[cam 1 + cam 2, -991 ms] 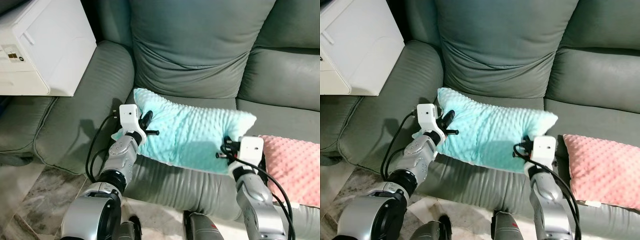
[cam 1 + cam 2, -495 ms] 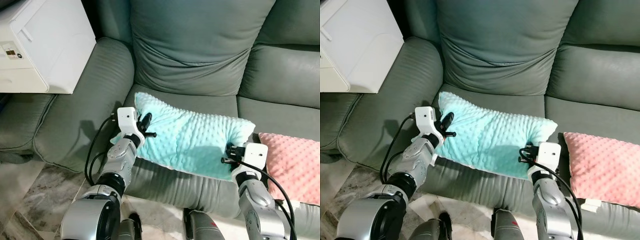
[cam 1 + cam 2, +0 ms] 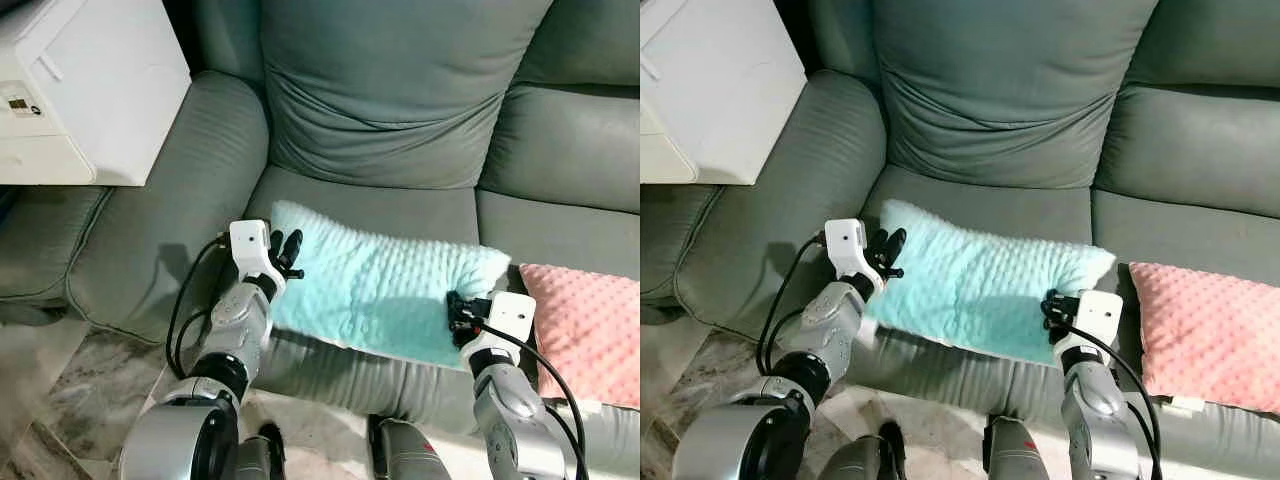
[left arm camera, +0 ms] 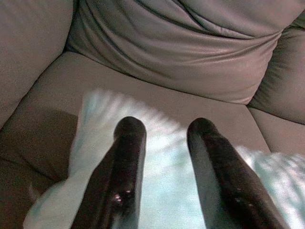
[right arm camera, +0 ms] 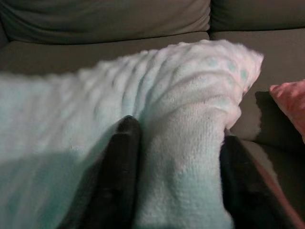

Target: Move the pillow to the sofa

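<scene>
Right claw (image 3: 462,312) grasps one teal pillow (image 3: 380,285) on the sofa (image 3: 400,120); left claw (image 3: 285,250) released over it; one pink pillow (image 3: 590,320) beside.

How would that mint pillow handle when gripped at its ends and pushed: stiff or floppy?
Probably soft: the mint pillow bunches between the right gripper fingers. Likely light; the left gripper is open at the other end. Its nubbly fabric should resist sliding on the sofa seat.
</scene>
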Controlling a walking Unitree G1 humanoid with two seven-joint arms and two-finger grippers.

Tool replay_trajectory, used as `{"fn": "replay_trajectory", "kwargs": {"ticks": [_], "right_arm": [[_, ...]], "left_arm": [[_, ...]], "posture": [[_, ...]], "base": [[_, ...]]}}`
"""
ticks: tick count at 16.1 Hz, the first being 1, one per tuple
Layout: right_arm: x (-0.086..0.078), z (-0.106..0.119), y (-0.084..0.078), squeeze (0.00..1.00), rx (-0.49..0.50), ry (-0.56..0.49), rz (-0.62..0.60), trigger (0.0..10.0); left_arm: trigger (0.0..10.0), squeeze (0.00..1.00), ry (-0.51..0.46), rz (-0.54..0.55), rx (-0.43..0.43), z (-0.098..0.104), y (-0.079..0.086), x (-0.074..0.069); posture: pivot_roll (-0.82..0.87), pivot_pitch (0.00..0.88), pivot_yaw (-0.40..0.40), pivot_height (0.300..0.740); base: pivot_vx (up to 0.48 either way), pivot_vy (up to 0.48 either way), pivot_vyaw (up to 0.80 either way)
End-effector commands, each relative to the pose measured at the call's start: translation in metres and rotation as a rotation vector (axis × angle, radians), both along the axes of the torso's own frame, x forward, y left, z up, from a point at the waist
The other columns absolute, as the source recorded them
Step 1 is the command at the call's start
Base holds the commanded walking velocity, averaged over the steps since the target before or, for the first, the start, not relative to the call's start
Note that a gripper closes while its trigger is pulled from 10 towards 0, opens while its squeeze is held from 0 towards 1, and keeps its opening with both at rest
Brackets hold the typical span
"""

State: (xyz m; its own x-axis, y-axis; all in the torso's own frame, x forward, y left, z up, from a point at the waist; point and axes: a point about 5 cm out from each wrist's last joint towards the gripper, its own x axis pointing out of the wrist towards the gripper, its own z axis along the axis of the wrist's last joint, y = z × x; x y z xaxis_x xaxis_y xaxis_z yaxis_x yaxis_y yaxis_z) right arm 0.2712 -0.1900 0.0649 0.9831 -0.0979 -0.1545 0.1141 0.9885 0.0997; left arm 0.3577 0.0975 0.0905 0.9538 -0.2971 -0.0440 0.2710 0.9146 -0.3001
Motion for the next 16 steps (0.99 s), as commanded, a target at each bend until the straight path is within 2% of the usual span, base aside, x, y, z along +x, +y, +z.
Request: {"fn": "replay_trajectory", "kwargs": {"ticks": [1,3,8,11,15,16], "right_arm": [[-0.006,-0.009,-0.001,1.0,0.008,0.03,0.0,10.0],[-0.007,-0.008,-0.007,1.0,0.008,0.031,-0.016,10.0],[-0.01,-0.009,-0.011,1.0,0.013,0.036,-0.028,10.0],[-0.011,-0.003,-0.01,1.0,0.044,0.027,-0.028,10.0],[-0.019,-0.005,0.008,1.0,0.087,0.106,0.086,10.0],[-0.034,-0.016,0.016,1.0,0.092,0.211,0.184,10.0]], "left_arm": [[10.0,1.0,0.027,0.005,0.005,-0.011,0.004,-0.006],[10.0,1.0,0.032,-0.005,-0.006,-0.013,0.002,-0.009],[10.0,1.0,0.024,-0.007,-0.009,-0.012,0.002,-0.008],[10.0,1.0,0.009,-0.011,0.002,-0.012,0.009,-0.009],[10.0,1.0,0.001,-0.019,0.07,-0.023,0.03,-0.02],[10.0,1.0,0.025,-0.006,0.104,-0.036,0.046,-0.032]], "posture": [[-0.22,0.343,0.092,0.74],[-0.22,0.345,0.091,0.74],[-0.22,0.345,0.088,0.74],[-0.22,0.343,0.091,0.74],[-0.21,0.332,0.088,0.74],[-0.2,0.33,0.088,0.74]], "base": [[0.0,0.0,0.0],[0.0,0.0,0.0],[0.0,0.0,0.0],[0.0,0.0,0.0],[0.0,0.0,0.0],[0.0,0.0,0.0]]}}
